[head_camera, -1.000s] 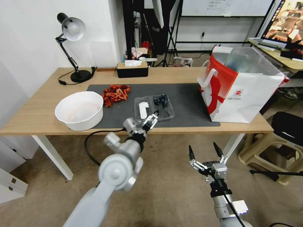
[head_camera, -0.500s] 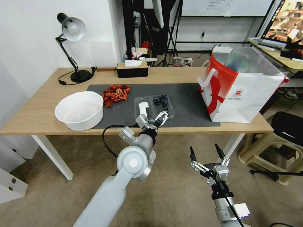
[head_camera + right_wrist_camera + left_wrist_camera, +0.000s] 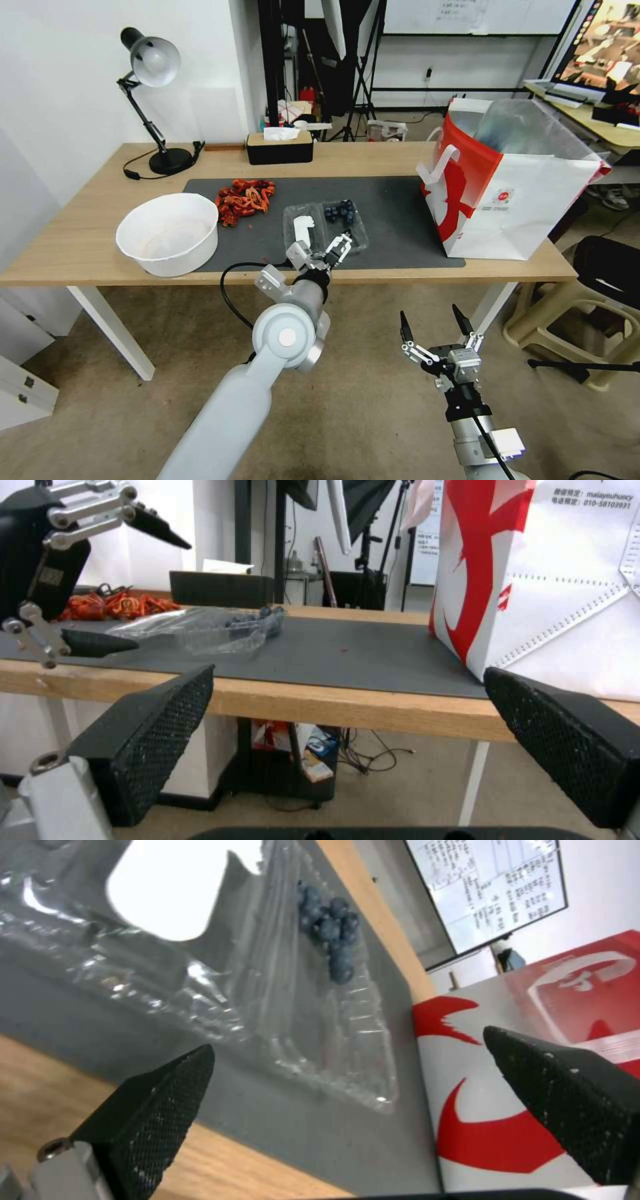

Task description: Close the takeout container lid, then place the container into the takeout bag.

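takeout container (image 3: 325, 227) lying open flat on the grey mat (image 3: 393, 207), lid (image 3: 303, 230) at 9 o'clock of the berry half. left gripper (image 3: 328, 248) at its near edge — spread wide, holding nothing. right gripper (image 3: 432, 324) low before the table, open, empty. takeout bag (image 3: 513, 193) at 3 o'clock, upright.

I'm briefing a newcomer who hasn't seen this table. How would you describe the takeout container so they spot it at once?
On the wooden table lies a dark grey mat; near its middle, just beyond the open left gripper, sits the takeout container. It is a small clear plastic clamshell lying open and flat, unlike the white bowl and red-and-white takeout bag: dark blue berries in one half, a white sticker on the other.
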{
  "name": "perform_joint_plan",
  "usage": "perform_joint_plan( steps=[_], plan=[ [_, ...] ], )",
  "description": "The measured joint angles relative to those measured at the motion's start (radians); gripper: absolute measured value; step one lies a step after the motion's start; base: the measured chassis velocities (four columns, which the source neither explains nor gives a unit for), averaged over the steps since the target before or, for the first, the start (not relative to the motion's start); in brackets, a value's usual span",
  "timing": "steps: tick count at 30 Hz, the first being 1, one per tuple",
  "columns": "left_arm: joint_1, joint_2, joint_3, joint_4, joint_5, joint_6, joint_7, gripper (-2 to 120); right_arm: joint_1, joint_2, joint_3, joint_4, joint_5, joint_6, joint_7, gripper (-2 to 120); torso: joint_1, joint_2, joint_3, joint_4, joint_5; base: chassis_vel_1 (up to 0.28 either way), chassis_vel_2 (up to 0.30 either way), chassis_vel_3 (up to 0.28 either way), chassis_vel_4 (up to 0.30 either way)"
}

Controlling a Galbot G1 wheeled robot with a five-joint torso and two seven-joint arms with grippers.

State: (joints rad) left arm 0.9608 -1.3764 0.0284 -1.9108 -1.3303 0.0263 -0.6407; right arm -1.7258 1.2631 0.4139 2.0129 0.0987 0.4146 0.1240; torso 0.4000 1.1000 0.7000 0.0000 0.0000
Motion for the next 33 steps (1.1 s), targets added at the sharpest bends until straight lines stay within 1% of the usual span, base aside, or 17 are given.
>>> perform_joint_plan(
  steps=[8,19,28,33],
  plan=[
    [0.001,0.003,-0.001,0.01,0.006,-0.002,0.001,100,0.006,-0.005,-0.002,-0.005,0.0,0.001,0.0,100,0.0,0.0,0.0,0.0,0.0001,0.0,0.0,0.0,0.0],
    [-0.009,-0.012,-0.005,0.033,0.013,-0.013,-0.004,100,0.005,-0.009,0.0,-0.007,0.003,0.004,-0.001,100,0.0,0.0,0.0,0.0,0.0001,0.0,0.0,0.0,0.0],
    [-0.014,-0.023,-0.02,0.043,0.013,-0.027,-0.006,100,-0.001,-0.003,-0.002,-0.019,-0.001,0.013,-0.003,100,0.0,0.0,0.0,0.0,0.0,0.0,0.0,0.0,0.0],
    [-0.014,-0.026,-0.025,0.044,0.013,-0.049,-0.002,100,-0.002,-0.002,-0.003,-0.018,-0.004,0.013,-0.004,100,0.0,0.0,0.0,0.0,0.0001,0.0,0.0,0.0,0.0]
  ],
)
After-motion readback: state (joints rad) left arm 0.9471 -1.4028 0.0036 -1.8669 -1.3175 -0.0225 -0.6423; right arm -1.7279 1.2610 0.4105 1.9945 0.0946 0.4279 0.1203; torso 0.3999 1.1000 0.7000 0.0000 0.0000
